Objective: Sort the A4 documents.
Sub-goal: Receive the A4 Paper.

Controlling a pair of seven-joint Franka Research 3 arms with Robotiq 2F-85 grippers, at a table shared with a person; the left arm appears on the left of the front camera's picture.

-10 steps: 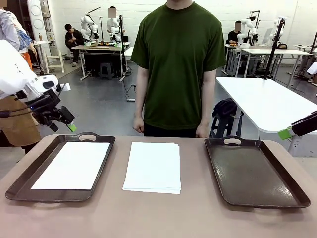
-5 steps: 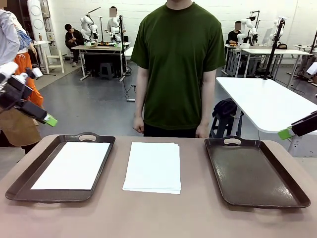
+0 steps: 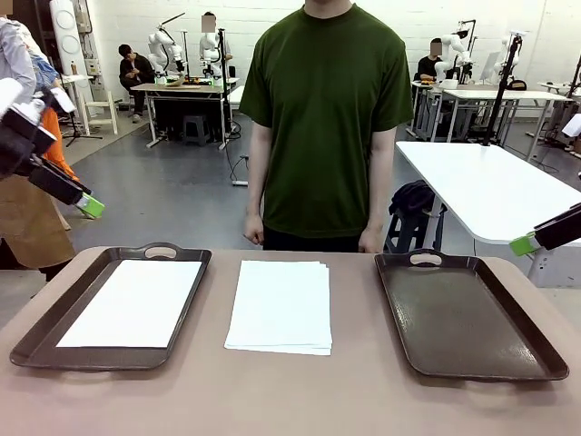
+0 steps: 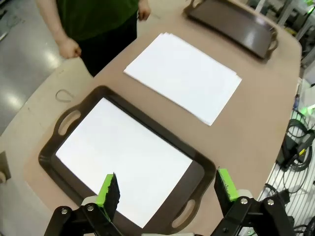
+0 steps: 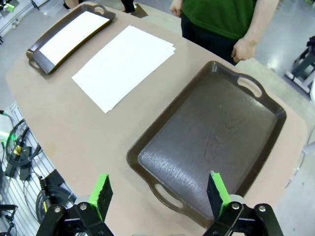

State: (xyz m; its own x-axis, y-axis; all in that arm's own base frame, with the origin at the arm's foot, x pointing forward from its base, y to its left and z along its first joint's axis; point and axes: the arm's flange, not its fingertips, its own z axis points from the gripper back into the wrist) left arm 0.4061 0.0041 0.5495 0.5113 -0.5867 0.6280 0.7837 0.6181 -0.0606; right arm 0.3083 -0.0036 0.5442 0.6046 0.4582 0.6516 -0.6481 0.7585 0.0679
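So the stack of thin white A4 paper sheets (image 3: 280, 305) sits mid-table, a handful I think, hard to count. One more white sheet (image 3: 132, 302) lies inside the left dark brown rectangular handled tray (image 3: 54, 313). Left gripper (image 4: 166, 188) and right gripper (image 5: 160, 189) hang spread wide, holding nothing.

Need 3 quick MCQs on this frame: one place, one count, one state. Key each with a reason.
1. Where does the stack of A4 documents lie?
A) inside a tray
B) on the table, between the trays
C) in the person's hand

2. How many dark brown trays are on the table?
A) one
B) two
C) three

3. How is the left gripper?
A) open, holding nothing
B) shut on a sheet
C) shut on a tray handle

Key:
1 B: the stack rests on bare table, with the left tray and right tray either side.
2 B: one carries a single sheet, the other is bare.
3 A: its green pads stand wide apart with nothing between them.
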